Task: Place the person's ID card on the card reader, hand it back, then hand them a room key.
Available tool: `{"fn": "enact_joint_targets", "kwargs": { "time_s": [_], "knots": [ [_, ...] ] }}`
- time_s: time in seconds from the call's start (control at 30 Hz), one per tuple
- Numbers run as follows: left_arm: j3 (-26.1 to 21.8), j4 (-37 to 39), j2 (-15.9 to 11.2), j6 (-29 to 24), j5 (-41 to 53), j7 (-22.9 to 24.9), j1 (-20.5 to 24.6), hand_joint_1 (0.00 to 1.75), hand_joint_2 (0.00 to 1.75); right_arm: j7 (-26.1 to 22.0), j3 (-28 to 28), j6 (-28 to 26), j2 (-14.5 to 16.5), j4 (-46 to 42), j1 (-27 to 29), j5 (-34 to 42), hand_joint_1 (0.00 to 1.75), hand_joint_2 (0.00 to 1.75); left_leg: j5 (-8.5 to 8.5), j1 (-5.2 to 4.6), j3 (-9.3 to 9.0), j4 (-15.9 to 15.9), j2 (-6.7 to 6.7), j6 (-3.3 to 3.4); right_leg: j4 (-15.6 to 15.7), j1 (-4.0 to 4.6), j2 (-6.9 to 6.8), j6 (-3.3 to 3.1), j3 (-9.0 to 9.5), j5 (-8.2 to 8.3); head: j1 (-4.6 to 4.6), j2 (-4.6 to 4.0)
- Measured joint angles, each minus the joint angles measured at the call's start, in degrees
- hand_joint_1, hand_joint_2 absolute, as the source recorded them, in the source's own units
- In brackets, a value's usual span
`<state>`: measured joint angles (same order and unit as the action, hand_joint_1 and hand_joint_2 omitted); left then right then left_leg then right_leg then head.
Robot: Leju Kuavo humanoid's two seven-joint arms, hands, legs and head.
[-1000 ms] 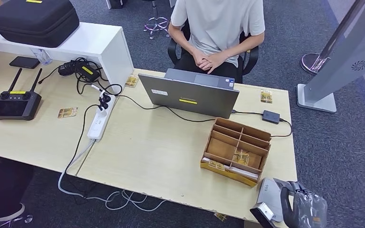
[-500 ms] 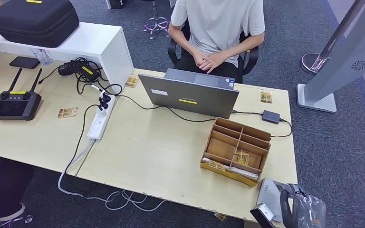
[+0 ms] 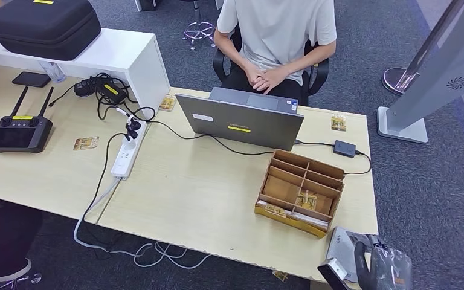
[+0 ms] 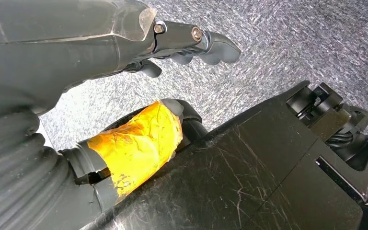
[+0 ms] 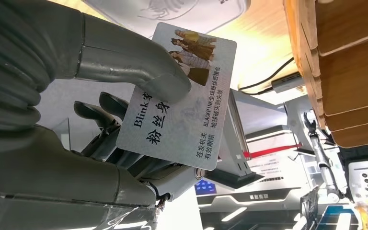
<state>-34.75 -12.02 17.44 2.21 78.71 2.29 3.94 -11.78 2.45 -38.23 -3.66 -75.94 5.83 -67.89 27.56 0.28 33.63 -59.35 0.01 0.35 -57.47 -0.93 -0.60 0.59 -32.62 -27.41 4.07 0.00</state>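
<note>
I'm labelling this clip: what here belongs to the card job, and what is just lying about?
Job:
- ID card, held by the right robot hand
- card reader at the table's near edge
- wooden organiser with cards
- seated person

Lying about:
- laptop
- remote controller
- power strip
- black case

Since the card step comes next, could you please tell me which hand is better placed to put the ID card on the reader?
The right hand: it already holds the pale printed ID card, beside the grey card reader. The left hand hangs over carpet.
</note>
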Motion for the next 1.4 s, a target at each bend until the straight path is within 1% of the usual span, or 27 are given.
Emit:
{"fn": "enact_joint_targets", "kwargs": {
  "time_s": [0.1,0.27,0.4,0.53,0.7,0.83,0.9,0.97,1.07,1.23,1.4],
  "knots": [
    [0.0,0.02,0.0,0.13,0.21,-0.09,0.0,0.0,1.75,-0.13,0.09,0.07,0.08,1.26,-0.81,-0.59,1.75,1.75,0.0,0.0,0.0,0.0,0.0,0.0,0.0,0.0,0.0,0.0,0.0,0.0,0.01,0.0],
    [0.0,0.05,0.0,0.72,0.96,-0.38,0.01,0.0,1.75,1.25,1.29,0.37,0.11,2.06,-3.2,-4.91,1.75,1.75,-0.01,0.0,0.0,0.0,0.0,0.01,0.0,0.0,0.0,0.0,0.02,0.01,0.01,0.0],
    [0.0,0.06,-0.01,1.07,1.59,-0.51,0.03,0.0,1.75,2.69,2.83,1.86,-0.13,1.22,-6.68,-7.22,1.75,1.75,-0.02,0.0,-0.02,0.0,0.04,0.01,-0.01,0.0,0.06,-0.01,0.02,0.04,0.01,0.0],
    [0.0,0.06,-0.02,1.56,2.27,-0.64,0.06,0.0,1.75,3.77,4.82,3.36,-0.8,0.14,-12.08,-8.27,1.75,1.75,-0.06,0.0,-0.01,0.0,0.07,0.01,-0.03,0.0,0.1,-0.01,0.04,0.06,0.01,0.0],
    [0.0,0.06,-0.05,2.01,3.07,-0.78,0.2,0.0,1.75,6.01,7.83,7.51,-1.3,-0.63,-21.45,-9.3,1.75,1.75,-0.09,-0.01,-0.08,-0.03,0.1,-0.01,-0.03,-0.01,0.13,-0.02,0.04,0.14,0.0,0.0],
    [0.01,0.06,-0.08,2.1,3.58,-1.25,0.21,0.0,1.75,7.17,10.15,8.56,-1.46,-0.49,-26.97,-9.42,1.75,1.75,-0.09,-0.01,-0.03,-0.02,0.09,-0.01,-0.05,0.0,0.15,-0.03,0.02,0.15,0.01,0.0],
    [0.04,0.06,-0.09,2.27,4.04,-1.46,0.26,0.0,1.75,7.98,11.46,9.82,-1.35,0.5,-31.05,-9.43,1.75,1.75,-0.09,-0.01,-0.02,-0.01,0.13,-0.01,-0.07,0.0,0.19,-0.04,0.01,0.16,0.01,0.0],
    [0.19,0.06,-0.09,2.55,4.6,-1.64,0.34,0.0,1.75,9.16,12.84,11.26,-0.81,2.55,-35.9,-9.54,1.75,1.75,-0.09,0.0,-0.03,-0.01,0.15,-0.02,-0.07,0.0,0.2,-0.05,0.0,0.17,0.01,0.0],
    [0.7,0.06,-0.09,2.91,5.4,-1.73,0.45,0.0,1.75,11.25,14.68,12.46,0.9,6.96,-42.34,-10.27,1.75,1.75,-0.13,0.01,-0.05,-0.02,0.1,-0.04,-0.08,0.01,0.16,-0.06,0.01,0.17,0.02,0.0],
    [1.58,0.06,-0.09,3.27,6.17,-2.26,0.55,0.0,1.75,13.47,16.7,12.61,3.51,14.77,-49.87,-11.02,1.75,1.75,-0.15,0.02,-0.02,-0.01,0.06,-0.05,-0.09,0.01,0.14,-0.07,0.01,0.18,0.01,0.0],
    [2.7,0.06,-0.1,3.8,7.44,-2.74,0.55,0.0,1.75,17.98,17.42,11.65,6.49,27.5,-58.46,-11.89,1.75,1.75,-0.15,0.01,-0.02,-0.02,0.03,-0.05,-0.09,0.0,0.11,-0.07,0.0,0.18,0.01,0.0]
  ]
}}
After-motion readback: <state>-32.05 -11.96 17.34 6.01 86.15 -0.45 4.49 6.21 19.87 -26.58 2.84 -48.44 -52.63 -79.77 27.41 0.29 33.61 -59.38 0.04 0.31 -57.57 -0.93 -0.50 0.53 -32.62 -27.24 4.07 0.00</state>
